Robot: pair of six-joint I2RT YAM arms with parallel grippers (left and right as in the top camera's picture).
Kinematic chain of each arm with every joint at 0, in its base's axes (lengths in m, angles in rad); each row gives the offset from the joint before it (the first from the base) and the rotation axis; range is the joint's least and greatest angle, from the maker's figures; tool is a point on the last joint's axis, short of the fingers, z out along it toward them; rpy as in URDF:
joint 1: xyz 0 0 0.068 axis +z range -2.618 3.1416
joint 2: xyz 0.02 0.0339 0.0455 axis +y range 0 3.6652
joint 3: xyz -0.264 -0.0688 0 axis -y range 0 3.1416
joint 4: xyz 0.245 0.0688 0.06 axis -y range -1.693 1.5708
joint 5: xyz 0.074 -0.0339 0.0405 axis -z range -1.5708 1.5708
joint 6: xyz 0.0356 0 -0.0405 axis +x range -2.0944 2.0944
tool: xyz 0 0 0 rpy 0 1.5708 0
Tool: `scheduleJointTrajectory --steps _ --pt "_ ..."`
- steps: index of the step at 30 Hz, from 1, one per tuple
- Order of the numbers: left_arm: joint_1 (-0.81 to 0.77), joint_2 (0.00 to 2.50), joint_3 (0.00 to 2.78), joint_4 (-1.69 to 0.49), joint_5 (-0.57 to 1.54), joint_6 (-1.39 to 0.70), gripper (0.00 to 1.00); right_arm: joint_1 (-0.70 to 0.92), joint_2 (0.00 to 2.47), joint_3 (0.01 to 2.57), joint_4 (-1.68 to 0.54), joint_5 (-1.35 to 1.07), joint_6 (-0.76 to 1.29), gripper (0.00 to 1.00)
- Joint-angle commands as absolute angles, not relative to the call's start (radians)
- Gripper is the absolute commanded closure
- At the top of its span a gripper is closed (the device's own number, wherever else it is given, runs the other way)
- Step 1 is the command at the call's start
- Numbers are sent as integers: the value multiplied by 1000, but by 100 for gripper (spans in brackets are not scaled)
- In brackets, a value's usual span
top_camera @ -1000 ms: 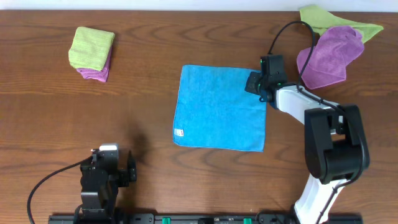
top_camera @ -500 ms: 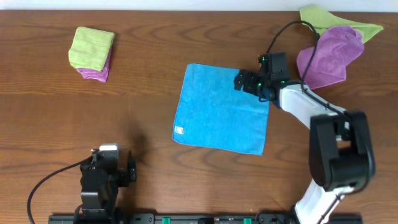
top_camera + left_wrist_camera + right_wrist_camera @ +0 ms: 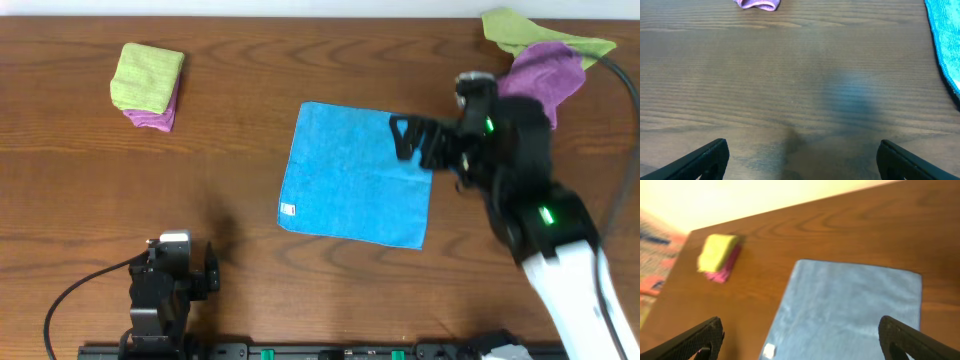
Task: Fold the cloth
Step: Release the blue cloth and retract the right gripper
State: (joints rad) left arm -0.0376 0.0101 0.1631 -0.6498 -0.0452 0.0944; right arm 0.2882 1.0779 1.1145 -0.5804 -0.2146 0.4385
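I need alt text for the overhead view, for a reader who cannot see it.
A blue cloth lies flat in the middle of a wooden table, with the right hand open over its top right corner. Folded green and purple cloths sit top left; loose cloths top right.

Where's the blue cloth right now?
In the overhead view the blue cloth lies flat mid-table, the right claw at its far right corner, the folded green-and-pink stack well off to its left.
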Motion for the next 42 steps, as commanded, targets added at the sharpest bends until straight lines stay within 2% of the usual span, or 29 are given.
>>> scheduleJointTrajectory --steps 1,8,17,19,22,24,25,26,27,29,31,42 --pt "-37 4 157 -654 -67 98 5 356 952 1119 -678 -218 421 2" --pt "-37 4 157 -653 -72 109 5 467 754 1119 -968 -236 425 4" --pt "-37 4 157 -632 -62 148 4 486 714 1119 -1203 -315 409 2" --pt "-39 4 157 -613 53 68 5 486 714 1118 -1232 -314 401 1" --pt "-39 4 158 -558 339 -147 5 486 714 1118 -1258 -289 376 2" --pt "-39 4 158 -520 493 -302 5 486 714 1117 -1258 -256 377 28" --pt "-39 4 158 -519 551 -364 5 486 714 1117 -1258 -242 377 50" --pt "-39 4 158 -524 608 -424 5 485 714 1117 -1257 -231 377 62" --pt "-39 4 158 -527 634 -451 5 485 714 1117 -1255 -227 377 55" --pt "-39 4 158 -524 637 -457 5 485 714 1117 -1252 -224 377 8" --pt "-39 4 158 -512 637 -505 5 485 714 1117 -1253 -223 376 1" --pt "-39 4 158 -453 645 -778 5 486 714 1117 -1256 -210 369 1"
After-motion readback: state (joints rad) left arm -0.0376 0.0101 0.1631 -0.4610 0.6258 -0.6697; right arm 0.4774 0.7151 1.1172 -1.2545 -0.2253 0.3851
